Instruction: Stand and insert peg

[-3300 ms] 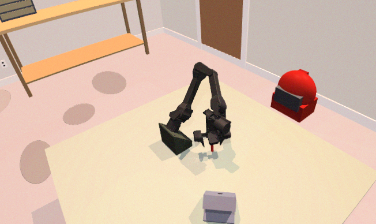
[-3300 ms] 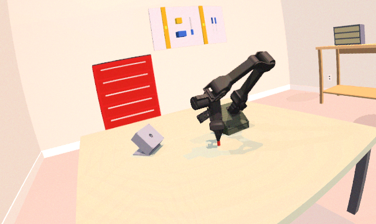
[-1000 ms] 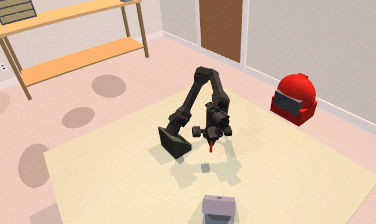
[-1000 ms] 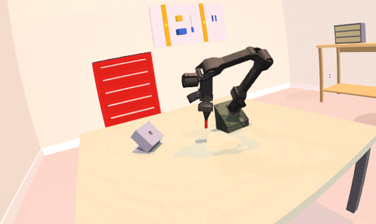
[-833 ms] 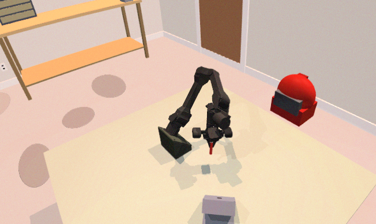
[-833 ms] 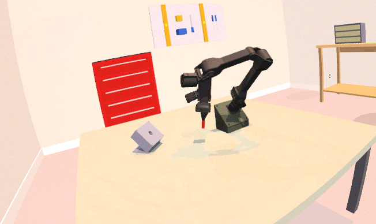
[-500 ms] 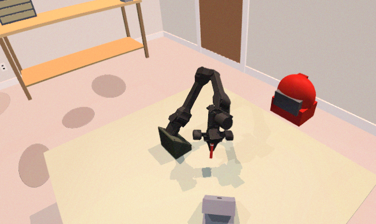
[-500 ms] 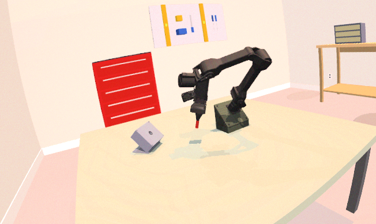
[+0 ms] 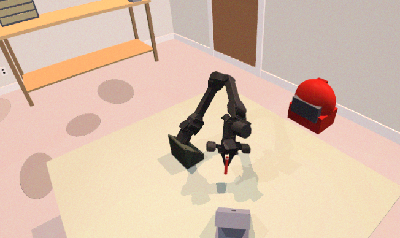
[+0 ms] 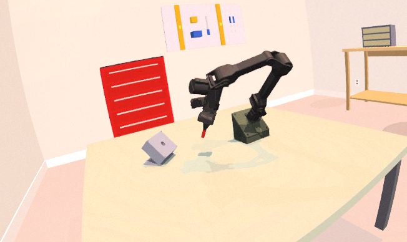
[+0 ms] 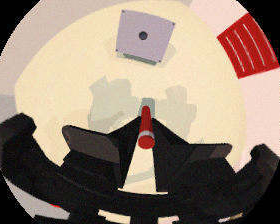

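Observation:
The red peg (image 9: 226, 168) (image 10: 203, 133) (image 11: 146, 120) is held off the table, tilted slightly from upright. Its white band is at the upper end, near the fingers, and the plain end points down and away from the wrist. My gripper (image 9: 227, 162) (image 10: 204, 130) (image 11: 145, 120) is shut on the peg. The grey sloped panel (image 9: 232, 218) (image 10: 158, 150) (image 11: 156, 31) stands apart from the peg, in front of the arm. Its one dark hole (image 9: 233, 210) (image 10: 163, 143) (image 11: 143, 35) is open and shows in all three views.
The arm's dark base (image 9: 185, 153) (image 10: 250, 131) stands on the pale table (image 9: 123, 184) (image 10: 187, 203). A red drawer cabinet (image 10: 137, 96) (image 11: 251, 47) stands beyond the table edge. A red round object (image 9: 316, 95) and a wooden bench (image 9: 80, 13) stand off the table.

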`<action>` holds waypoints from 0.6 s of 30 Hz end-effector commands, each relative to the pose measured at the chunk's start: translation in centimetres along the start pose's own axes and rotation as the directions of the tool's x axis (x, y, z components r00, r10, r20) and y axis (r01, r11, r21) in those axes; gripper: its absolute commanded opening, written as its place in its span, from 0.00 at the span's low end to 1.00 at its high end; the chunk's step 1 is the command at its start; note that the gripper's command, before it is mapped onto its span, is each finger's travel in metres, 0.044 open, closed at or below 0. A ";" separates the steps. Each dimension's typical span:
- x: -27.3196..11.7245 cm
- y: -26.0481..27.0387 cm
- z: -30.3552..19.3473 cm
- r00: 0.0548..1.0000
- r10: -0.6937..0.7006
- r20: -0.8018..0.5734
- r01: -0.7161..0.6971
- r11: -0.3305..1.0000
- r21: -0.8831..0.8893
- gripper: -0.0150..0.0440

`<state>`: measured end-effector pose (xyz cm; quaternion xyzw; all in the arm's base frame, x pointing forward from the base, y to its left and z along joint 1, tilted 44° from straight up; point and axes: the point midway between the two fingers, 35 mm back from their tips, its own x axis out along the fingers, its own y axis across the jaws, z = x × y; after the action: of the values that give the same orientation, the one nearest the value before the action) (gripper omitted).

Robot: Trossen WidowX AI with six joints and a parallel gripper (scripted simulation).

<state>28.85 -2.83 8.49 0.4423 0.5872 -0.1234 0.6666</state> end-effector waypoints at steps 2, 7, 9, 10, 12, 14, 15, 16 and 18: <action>0.2 0.2 1.3 0.999 -0.009 0.054 0.008 1.000 0.018 0.25; 0.4 0.5 2.4 0.995 -0.012 0.102 0.008 0.999 0.035 0.25; 0.4 0.6 2.8 0.993 -0.013 0.121 0.008 0.999 0.042 0.25; 0.4 0.6 3.1 0.991 -0.013 0.131 0.007 0.999 0.045 0.25; 0.5 0.7 3.5 0.989 -0.014 0.150 0.006 0.999 0.053 0.25; 0.5 0.9 4.0 0.985 -0.014 0.170 0.004 0.998 0.060 0.25; 0.5 0.9 4.2 0.984 -0.014 0.180 0.003 0.998 0.064 0.25; 0.5 1.0 4.4 0.982 -0.014 0.189 0.001 0.998 0.067 0.25; 0.5 1.1 4.8 0.978 -0.014 0.209 -0.002 0.997 0.075 0.25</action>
<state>32.32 -5.07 8.10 0.4482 0.5243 -0.1812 0.7010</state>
